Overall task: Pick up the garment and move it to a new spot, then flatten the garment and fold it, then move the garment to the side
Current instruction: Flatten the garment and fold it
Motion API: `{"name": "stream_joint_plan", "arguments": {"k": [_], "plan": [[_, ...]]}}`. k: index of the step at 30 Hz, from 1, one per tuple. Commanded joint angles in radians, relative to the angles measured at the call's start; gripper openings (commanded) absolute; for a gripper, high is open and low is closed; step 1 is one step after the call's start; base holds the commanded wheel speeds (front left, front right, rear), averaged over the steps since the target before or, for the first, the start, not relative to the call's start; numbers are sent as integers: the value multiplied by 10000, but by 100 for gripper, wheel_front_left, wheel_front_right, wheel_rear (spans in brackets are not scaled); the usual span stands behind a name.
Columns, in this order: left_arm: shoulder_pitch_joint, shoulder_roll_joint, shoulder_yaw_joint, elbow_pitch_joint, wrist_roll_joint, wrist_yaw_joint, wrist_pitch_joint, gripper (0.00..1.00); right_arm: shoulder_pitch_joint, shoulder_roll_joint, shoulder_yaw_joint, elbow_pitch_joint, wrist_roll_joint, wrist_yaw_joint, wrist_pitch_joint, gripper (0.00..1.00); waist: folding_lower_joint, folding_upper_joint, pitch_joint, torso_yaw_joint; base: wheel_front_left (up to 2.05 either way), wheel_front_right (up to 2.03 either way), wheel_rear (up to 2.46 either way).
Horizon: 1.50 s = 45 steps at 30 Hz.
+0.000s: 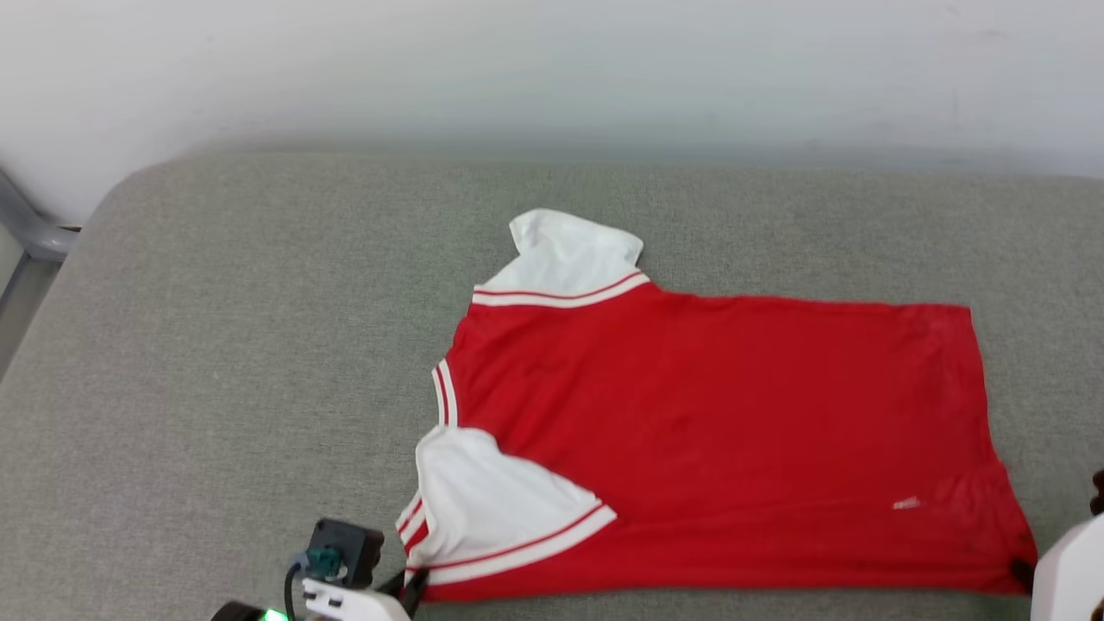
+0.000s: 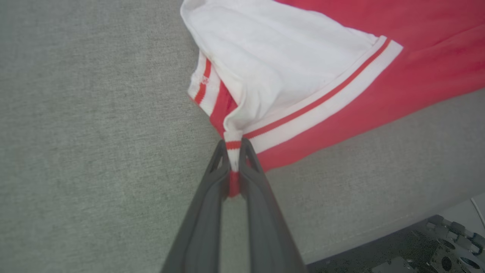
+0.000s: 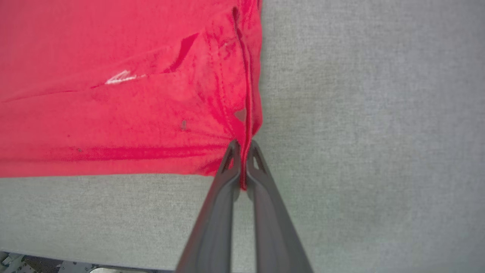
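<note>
The garment [image 1: 716, 431] lies spread on the grey cushion, red body flat, collar end to the left, hem to the right, one white sleeve at the back and one at the near left. My left gripper [image 2: 233, 146] is shut on the striped cuff corner of the near white sleeve [image 2: 280, 72], at the garment's near-left corner [image 1: 414, 586]. My right gripper [image 3: 242, 146] is shut on the red hem corner [image 3: 248, 125], which is the near-right corner [image 1: 1022, 573] in the head view. The garment's front is hidden underneath.
The grey cushion [image 1: 241, 345] stretches wide to the left and behind the garment, ending at a white wall [image 1: 552, 69]. Its near edge runs just below both grippers. A grey metal frame [image 1: 26, 224] stands at the far left.
</note>
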Motion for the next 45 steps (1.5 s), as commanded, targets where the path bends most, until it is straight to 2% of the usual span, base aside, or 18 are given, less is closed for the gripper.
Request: {"name": "stream_joint_plan", "arguments": {"k": [1, 11, 22, 23, 24, 25, 35, 41, 45], "plan": [[267, 123, -31, -60, -73, 97, 82, 0, 321, 59, -116, -162, 72, -18, 189, 0, 1, -1, -114, 39, 0, 0, 0], [699, 33, -348, -170, -298, 89, 425, 0, 1475, 550, -743, -492, -57, -18, 664, 0, 1, -1, -134, 83, 0, 0, 0], [322, -189, -520, 447, -315, -167, 365, 0, 1134, 739, -528, 116, -191, -17, 259, 0, 1, -1, 224, -45, 0, 0, 0], [298, -198, -539, 490, -291, -198, 354, 9, 1072, 733, -499, 171, -173, -17, 209, 0, 1, -1, 222, -49, 0, 0, 0], [271, -213, -555, 534, -287, -223, 351, 51, 1010, 718, -479, 181, -165, -17, 111, 4, 1, -1, 209, -50, 0, 0, 0], [244, -224, -552, 572, -289, -223, 327, 100, 959, 692, -466, 218, -168, -17, 29, 100, 1, -1, 183, -50, 0, 0, 0], [15, -119, 67, 74, -160, 259, -425, 100, 678, 337, -265, -264, 67, -15, -1091, 100, 1, -1, -315, -107, 0, 0, 0], [-369, -252, 742, -452, 332, 542, -2141, 100, 372, -5, 95, -1178, -108, -15, -2598, 100, 1, -1, -495, -274, 0, 0, 0], [-548, -393, 1047, -521, 621, 556, -3293, 100, 156, 219, 205, -1551, -65, -14, -3575, 100, 1, -1, -481, -434, 0, 0, 0]]}}
